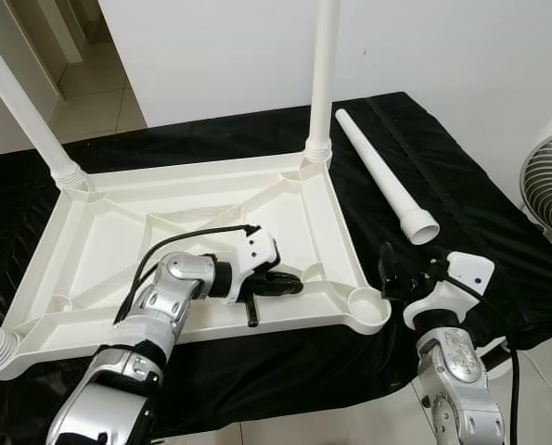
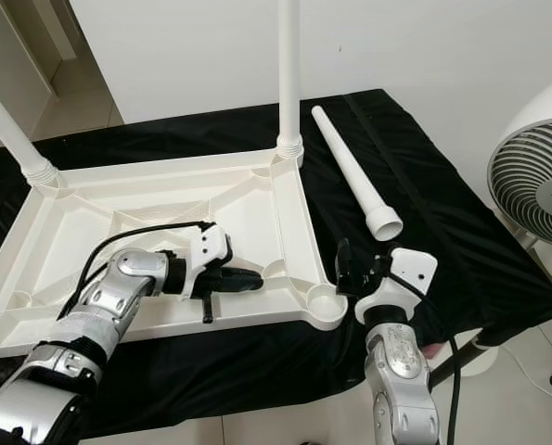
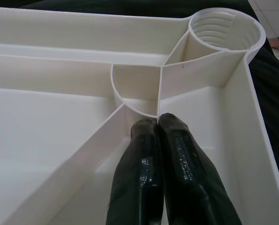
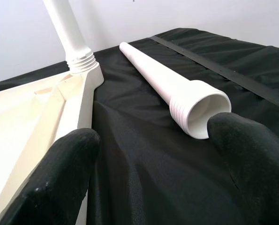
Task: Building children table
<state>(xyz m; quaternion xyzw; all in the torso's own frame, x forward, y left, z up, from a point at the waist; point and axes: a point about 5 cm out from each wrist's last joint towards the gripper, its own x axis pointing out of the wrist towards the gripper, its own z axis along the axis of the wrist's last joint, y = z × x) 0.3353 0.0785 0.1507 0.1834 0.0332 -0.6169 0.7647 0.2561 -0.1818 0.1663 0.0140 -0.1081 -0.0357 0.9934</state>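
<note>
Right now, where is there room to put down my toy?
Bare black cloth lies between the loose leg and the fan. The upturned tabletop is crowded with ribs, screwed-in legs and the left gripper.

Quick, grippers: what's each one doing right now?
Left gripper: shut, holding nothing, fingertips resting inside the upturned tabletop.
Right gripper: open, empty, just short of the loose table leg on the black cloth.

— What sort of place is this?
— A home room: tiled floor (image 1: 90,102), plain white wall (image 1: 220,46), a fan (image 2: 535,167) beside a surface under black cloth (image 1: 461,185).
</note>
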